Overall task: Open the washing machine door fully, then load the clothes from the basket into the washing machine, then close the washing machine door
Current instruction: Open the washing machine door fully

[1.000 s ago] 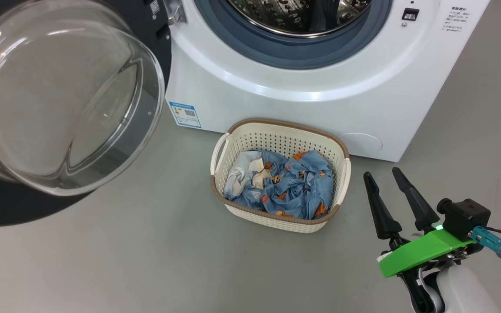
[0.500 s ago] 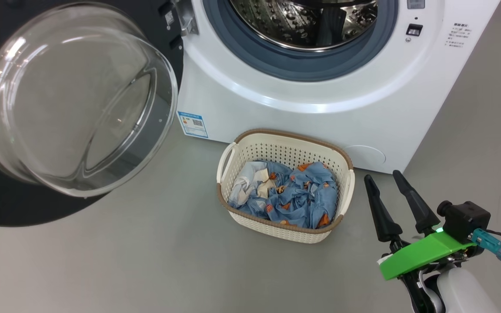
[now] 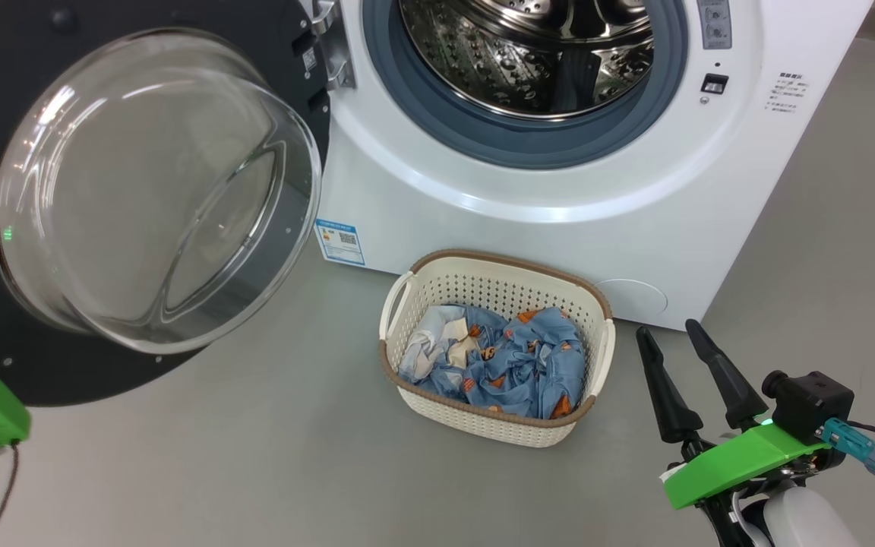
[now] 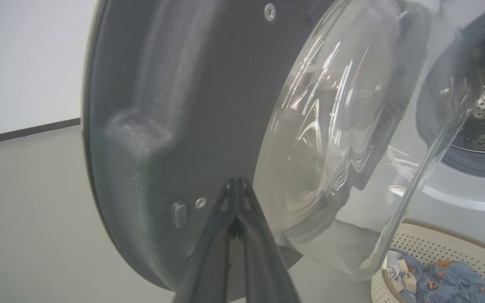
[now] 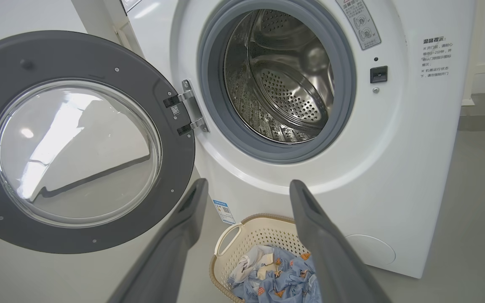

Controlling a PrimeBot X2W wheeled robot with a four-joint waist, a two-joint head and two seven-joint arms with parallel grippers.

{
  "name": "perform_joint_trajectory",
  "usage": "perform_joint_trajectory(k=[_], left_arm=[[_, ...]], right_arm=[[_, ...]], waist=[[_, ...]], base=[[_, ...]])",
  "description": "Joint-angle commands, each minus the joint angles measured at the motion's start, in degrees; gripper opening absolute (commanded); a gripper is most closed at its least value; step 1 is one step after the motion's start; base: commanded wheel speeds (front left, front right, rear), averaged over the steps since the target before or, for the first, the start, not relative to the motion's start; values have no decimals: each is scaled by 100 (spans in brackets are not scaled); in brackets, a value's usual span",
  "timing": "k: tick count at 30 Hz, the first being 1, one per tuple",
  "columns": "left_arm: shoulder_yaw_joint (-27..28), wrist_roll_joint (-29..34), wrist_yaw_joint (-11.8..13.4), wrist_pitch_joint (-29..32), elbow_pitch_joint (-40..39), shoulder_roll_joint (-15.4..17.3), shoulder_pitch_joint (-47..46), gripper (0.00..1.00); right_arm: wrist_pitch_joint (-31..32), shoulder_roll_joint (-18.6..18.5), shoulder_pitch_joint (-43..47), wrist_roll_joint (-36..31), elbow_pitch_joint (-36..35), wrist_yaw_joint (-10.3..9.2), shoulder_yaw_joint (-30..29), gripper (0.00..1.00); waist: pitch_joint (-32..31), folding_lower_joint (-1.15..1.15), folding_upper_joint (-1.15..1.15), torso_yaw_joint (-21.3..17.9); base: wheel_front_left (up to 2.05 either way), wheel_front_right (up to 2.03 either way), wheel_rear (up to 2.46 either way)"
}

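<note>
Head view: the washing machine door (image 3: pixel 156 190) is hanging wide open to the left of the washing machine (image 3: pixel 544 220). The basket (image 3: pixel 513 262) is sitting on the floor (image 3: pixel 270 456) just in front of the machine, below its mouth, and the clothes (image 3: pixel 506 365) are lying crumpled inside it. The right claw (image 3: pixel 667 329) is hovering just right of the basket, its fingers spread wide and gripping nothing. A careless dip here is risking a finger snagging the basket's holed wall and dragging the whole basket along. Left wrist view: the left claw (image 4: pixel 236 185) is pointing at the door's dark inner face beside the glass bowl (image 4: pixel 352 139), its fingers pressed together and holding nothing. Whether the tip is touching the door cannot be told. A harder shove is likely to strain the door past its swing, and a door left loose may be drifting back across the loading path. Right wrist view: the drum (image 5: pixel 284 84) is gaping empty beside the hinge (image 5: pixel 192 111), with nothing blocking the way up from the basket. The tangled garments could be trailing over the rubber seal (image 5: pixel 276 152) on the way in — and getting pinched when the door shuts.
</note>
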Motion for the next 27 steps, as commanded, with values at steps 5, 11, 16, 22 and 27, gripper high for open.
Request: perform_joint_trajectory(k=[5,11,16,22,27], left_arm=[[139,-96,-5,-117,-709,130,261,100],[112,-175,89,-134,-1478,-101,703,100],[34,-186,252,-125,-2137,-289,1124,100],[15,-241,459,-59,-2830,-424,1558,100],[10,-303,611,-27,-3245,-534,1901,100]], right_arm=[[-69,-41,32,63,-155,9,171,100],[-69,-117,63,56,-162,9,264,100],[-69,-191,109,55,-162,9,372,100],[-69,-267,133,62,-181,9,453,100],[-69,-341,123,61,-195,9,507,100]], waist=[[-108,0,0,-110],[-228,0,0,-349],[-332,0,0,-645],[-398,0,0,-1053],[-429,0,0,-1395]], base=[[0,0,0],[0,0,0],[0,0,0],[0,0,0],[0,0,0]])
